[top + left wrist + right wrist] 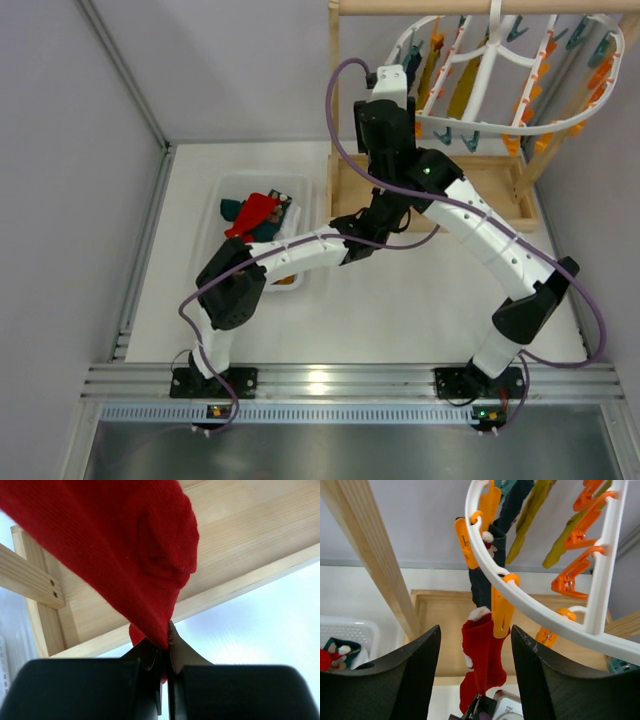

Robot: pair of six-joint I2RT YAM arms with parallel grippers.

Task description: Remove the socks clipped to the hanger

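Pinching the red sock (125, 555) edge (clipped above), left end effector (165, 647) hangs.

The red sock (125, 555): soft ribbed knit cloth, matt, w/ fluffy white cuff. The hanger (532, 605) rim & orange clothespins (501, 612): smooth glossy plastic; stand (240, 540): pale bare wood, grain visible. The right gripper fingers (395, 680): matt black plastic, fine-grained; table (420, 300): smooth matt white.

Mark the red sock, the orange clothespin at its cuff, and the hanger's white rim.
red sock (482, 652), right wrist view, red body below the cuff.
orange clothespin (501, 611), right wrist view, middle of its body.
hanger rim (535, 605), right wrist view, bare white curve.
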